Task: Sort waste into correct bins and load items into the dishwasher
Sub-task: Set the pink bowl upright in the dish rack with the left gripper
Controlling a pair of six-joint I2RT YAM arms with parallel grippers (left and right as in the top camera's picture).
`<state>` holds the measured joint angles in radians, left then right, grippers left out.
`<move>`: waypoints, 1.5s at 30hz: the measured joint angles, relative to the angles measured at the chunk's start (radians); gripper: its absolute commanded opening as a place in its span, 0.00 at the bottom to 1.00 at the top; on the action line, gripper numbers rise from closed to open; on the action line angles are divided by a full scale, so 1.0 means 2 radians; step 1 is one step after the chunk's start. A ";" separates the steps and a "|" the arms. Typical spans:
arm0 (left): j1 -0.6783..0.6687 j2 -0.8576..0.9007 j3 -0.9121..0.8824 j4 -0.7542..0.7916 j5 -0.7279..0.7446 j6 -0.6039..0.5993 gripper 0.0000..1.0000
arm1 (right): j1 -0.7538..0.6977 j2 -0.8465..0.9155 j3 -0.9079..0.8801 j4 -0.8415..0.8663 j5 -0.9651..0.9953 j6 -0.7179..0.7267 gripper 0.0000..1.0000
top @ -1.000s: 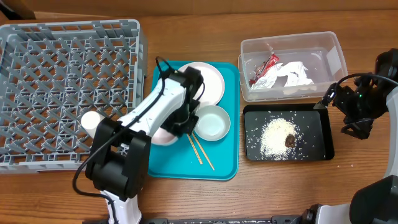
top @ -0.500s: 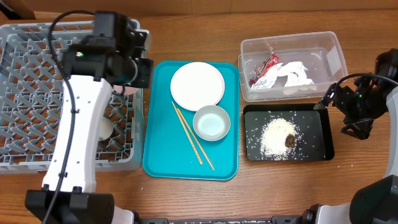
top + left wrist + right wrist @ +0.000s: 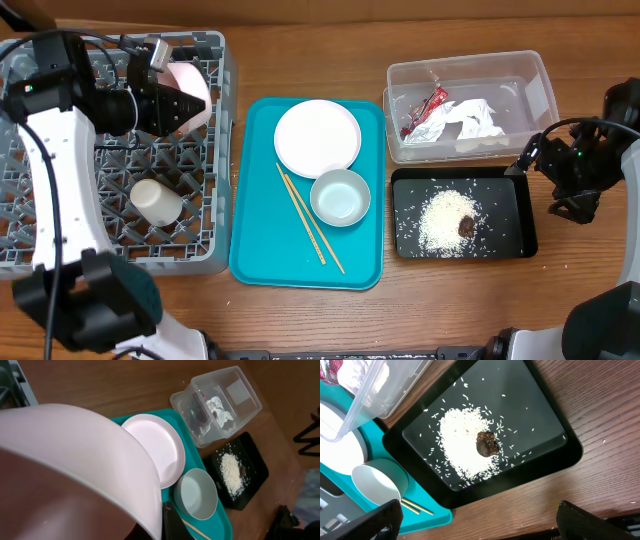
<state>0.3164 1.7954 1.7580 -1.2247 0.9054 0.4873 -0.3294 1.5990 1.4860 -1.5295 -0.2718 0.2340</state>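
Note:
My left gripper [image 3: 160, 100] is shut on the pale pink bowl [image 3: 188, 92] and holds it tilted on its side above the back right of the grey dish rack [image 3: 60, 215]. The bowl fills the left part of the left wrist view [image 3: 75, 470]. A small white cup [image 3: 157, 200] lies in the rack. The white plate [image 3: 317, 138], whitish-grey bowl [image 3: 340, 197] and chopsticks [image 3: 310, 215] are on the teal tray [image 3: 260, 250]. The clear tub [image 3: 530, 90] holds the red wrapper [image 3: 425, 110] and napkin [image 3: 472, 120]. The black tray [image 3: 510, 200] holds rice [image 3: 467, 445] and a brown lump [image 3: 487, 443]. My right gripper [image 3: 477, 522] is open and empty beside it.
The teal tray lies between the rack and the two bins. The right arm [image 3: 575, 170] rests at the table's right edge, next to the black tray. Bare wood runs along the front edge.
My left gripper lifted the pink bowl off the teal tray and carried it left over the dish rack. The right arm has not moved.

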 measured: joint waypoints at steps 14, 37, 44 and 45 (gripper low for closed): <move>0.044 0.134 0.000 0.011 0.087 0.024 0.04 | 0.000 0.000 0.000 0.000 0.001 0.000 1.00; 0.085 0.150 0.000 0.008 0.112 0.048 0.04 | 0.000 0.000 0.000 -0.001 0.001 0.000 1.00; 0.086 0.150 0.005 -0.021 -0.002 0.030 0.19 | 0.000 0.000 0.000 -0.003 0.001 0.000 1.00; 0.087 0.150 0.005 -0.026 -0.014 0.027 0.22 | 0.000 0.000 0.000 -0.005 0.001 0.000 1.00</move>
<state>0.4896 2.0949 1.7679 -1.2774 0.8764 0.5404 -0.3294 1.5990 1.4864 -1.5387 -0.2695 0.2340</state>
